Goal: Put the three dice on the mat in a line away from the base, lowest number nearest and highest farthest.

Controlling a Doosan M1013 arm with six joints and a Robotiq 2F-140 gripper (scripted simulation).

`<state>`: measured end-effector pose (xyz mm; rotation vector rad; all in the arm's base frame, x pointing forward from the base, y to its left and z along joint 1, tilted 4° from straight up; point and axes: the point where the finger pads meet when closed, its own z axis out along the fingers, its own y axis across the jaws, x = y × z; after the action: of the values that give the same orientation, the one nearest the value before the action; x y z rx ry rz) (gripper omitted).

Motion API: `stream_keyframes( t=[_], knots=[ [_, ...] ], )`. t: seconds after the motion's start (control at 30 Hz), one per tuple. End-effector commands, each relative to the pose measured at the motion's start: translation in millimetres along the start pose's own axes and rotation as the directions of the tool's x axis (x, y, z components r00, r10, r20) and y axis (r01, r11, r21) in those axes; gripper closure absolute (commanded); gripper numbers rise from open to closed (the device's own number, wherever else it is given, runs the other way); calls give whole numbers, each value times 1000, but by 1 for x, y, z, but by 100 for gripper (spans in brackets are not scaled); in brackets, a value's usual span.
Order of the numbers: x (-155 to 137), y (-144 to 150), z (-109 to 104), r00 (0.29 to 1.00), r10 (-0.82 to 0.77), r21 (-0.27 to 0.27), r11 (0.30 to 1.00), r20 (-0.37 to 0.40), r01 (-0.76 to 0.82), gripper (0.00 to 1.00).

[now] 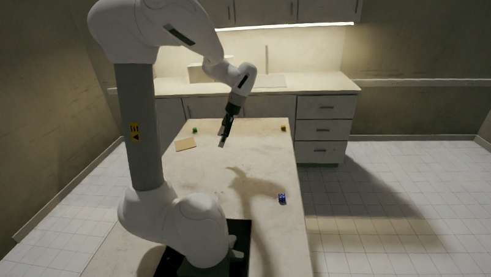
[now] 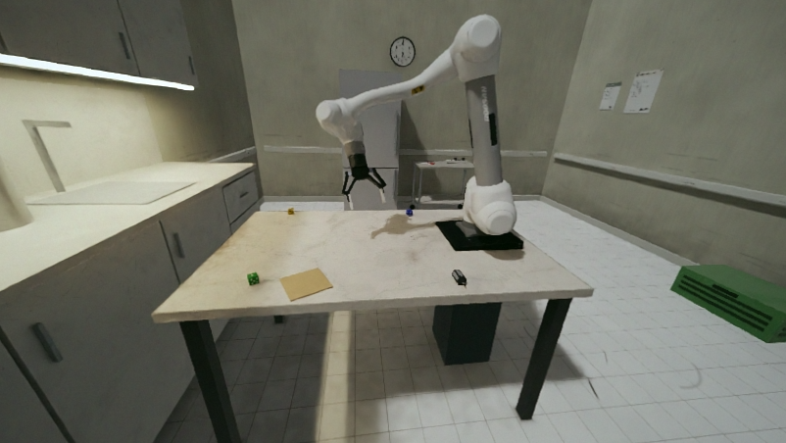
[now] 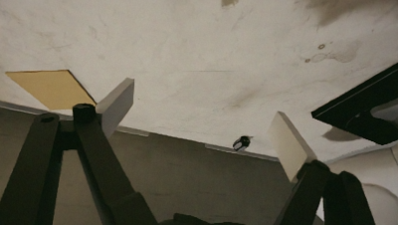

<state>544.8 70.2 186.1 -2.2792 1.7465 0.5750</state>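
From the top view, taking the mat (image 1: 185, 143) as landmark: the tan mat lay near the table's (image 1: 240, 206) far left corner as seen from the base. The green die (image 1: 194, 130) sat just beyond the mat, apart from it. The yellow die (image 1: 283, 127) stood well off to the mat's right, at the far right edge. The blue die (image 1: 281, 197) was well apart from the mat, on the right edge and much nearer the base. The gripper (image 1: 222, 140) hung above the table just right of the mat, fingers spread wide and holding nothing.

From the exterior view, the green die (image 2: 252, 278) sat beside the mat (image 2: 306, 283) without touching it; the yellow die (image 2: 290, 211) and blue die (image 2: 409, 212) lay across the table from it. A small dark object (image 2: 458, 276) lay on the table edge, on the mat's other side from the green die. The gripper (image 2: 364, 198) hovered high, well clear of the surface.

In the wrist view, the spread fingers framed the small dark object on the table, with most of the mat (image 3: 50, 87) at left; no die appeared.

No die was on the mat, so the work seemed at its first approach. The pips were too small to read. The next move likely called for descending over one die, probably the nearby green one, and gripping its sides so the top face stayed unchanged.
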Motion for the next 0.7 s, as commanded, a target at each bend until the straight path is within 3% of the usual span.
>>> stream_keyframes(
  t=[0.0,0.03,0.17,0.2,0.27,0.3,0.33,0.37,0.4,0.47,0.5,0.57,0.6,0.67],
  knots=[
    [7,-11,-6,1000,16,-4,1000,-9,-16,0],
    [34,-42,-25,995,87,12,996,-42,-86,0],
    [65,-74,-46,984,163,34,986,-76,-161,0],
    [86,-93,-60,964,243,62,969,-107,-237,0],
    [98,-105,-67,964,243,62,969,-107,-237,0],
    [122,-125,-82,936,325,97,945,-135,-314,0],
    [132,-136,-89,936,325,97,945,-135,-314,0],
    [132,-136,-89,936,325,97,945,-135,-314,0],
    [158,-155,-104,900,406,136,912,-159,-388,0],
    [168,-164,-110,900,406,136,912,-159,-388,0],
    [196,-184,-125,857,484,178,872,-176,-456,0],
    [196,-184,-125,857,484,178,872,-176,-456,0],
    [232,-208,-145,809,557,221,827,-187,-517,0],
    [239,-213,-149,809,557,221,827,-187,-517,0]
  ],
)
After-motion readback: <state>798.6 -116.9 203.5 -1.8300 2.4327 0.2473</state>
